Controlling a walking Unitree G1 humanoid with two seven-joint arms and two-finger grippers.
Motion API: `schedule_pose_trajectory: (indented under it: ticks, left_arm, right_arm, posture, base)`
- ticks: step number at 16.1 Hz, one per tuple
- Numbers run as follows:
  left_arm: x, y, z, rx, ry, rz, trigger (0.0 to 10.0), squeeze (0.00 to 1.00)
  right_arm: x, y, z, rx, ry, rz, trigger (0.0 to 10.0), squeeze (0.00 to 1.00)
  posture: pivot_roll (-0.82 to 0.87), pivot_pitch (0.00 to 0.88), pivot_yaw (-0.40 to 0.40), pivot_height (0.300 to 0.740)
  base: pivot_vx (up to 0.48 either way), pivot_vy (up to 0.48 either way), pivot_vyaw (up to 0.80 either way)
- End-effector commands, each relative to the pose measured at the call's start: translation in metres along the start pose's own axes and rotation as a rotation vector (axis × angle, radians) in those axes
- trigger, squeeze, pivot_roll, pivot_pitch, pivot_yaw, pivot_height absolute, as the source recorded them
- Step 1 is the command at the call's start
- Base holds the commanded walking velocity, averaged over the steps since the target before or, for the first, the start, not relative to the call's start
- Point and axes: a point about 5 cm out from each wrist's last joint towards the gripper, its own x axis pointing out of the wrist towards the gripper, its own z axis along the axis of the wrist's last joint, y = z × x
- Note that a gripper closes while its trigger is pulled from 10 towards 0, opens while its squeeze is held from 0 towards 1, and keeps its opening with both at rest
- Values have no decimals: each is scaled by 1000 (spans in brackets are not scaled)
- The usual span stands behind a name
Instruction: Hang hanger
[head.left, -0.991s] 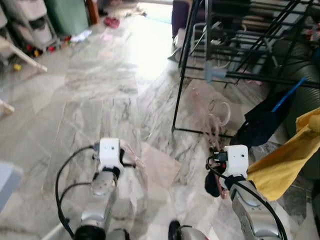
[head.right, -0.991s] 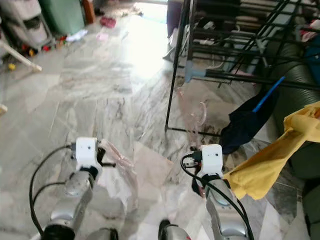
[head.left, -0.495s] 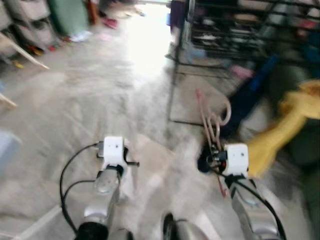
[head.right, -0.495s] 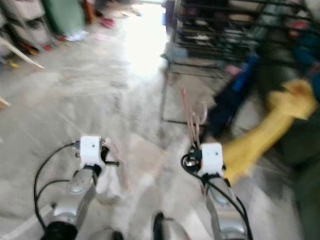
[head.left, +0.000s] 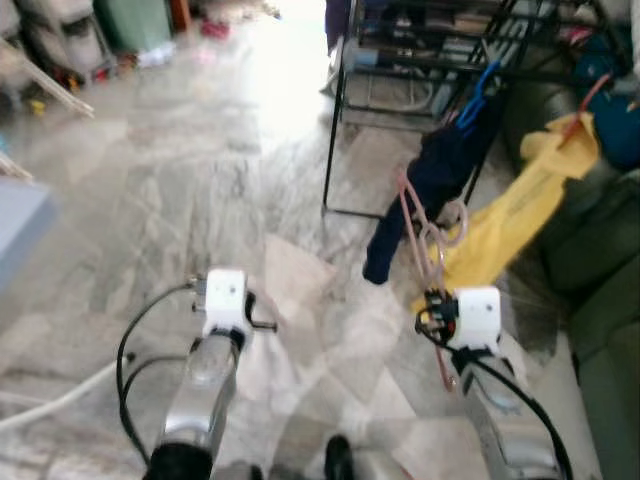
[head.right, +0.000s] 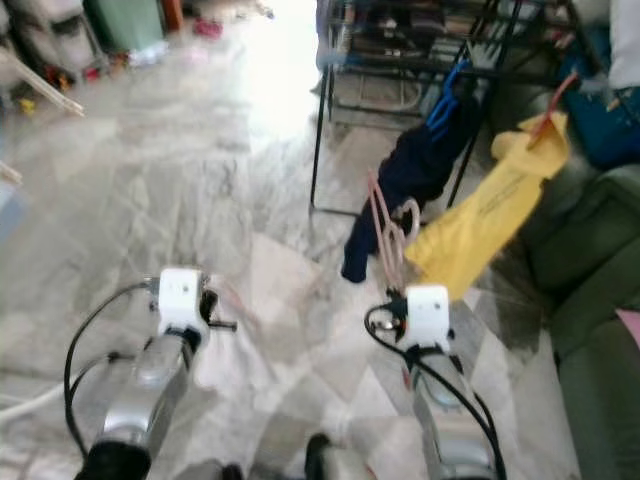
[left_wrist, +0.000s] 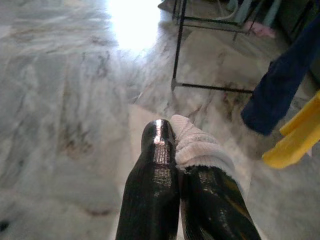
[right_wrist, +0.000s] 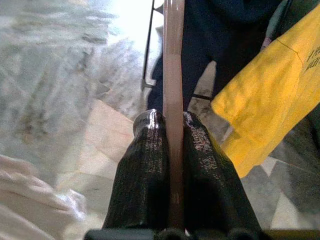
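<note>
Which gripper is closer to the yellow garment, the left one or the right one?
Right. The right gripper, shut on the pink hanger, is just beside the yellow garment. The left gripper, pinching white cloth, is farther away across the floor.

A lived-in home: marble floor (head.left: 180, 200), black drying rack (head.left: 420, 60) at upper right with hung clothes, green sofa (head.left: 600, 300) on the right, storage bins (head.left: 70, 40) upper left.
</note>
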Motion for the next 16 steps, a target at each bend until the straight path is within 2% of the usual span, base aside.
schedule_pose_trajectory:
  ticks: [1,6,14,16]
  left_arm:
    - [0,2,5,-20,-29,-12,10000,0]
    - [1,0,9,-45,-44,-34,10000,0]
    - [2,-4,10,-68,-49,-86,10000,0]
    - [2,-6,10,-74,-47,-99,10000,0]
  right_arm:
    - [1,3,6,9,-25,5,10000,0]
    - [5,5,11,18,-17,9,10000,0]
    - [6,6,9,6,5,14,10000,0]
    - [4,7,7,10,16,14,10000,0]
  posture:
    - [-43,174,-44,740]
    - [-33,166,-51,740]
    - [-40,166,-45,740]
    - [-44,171,-41,740]
  base:
    - [0,0,0]
    - [0,0,-113]
    - [0,0,-791]
    - [0,-338,-800]
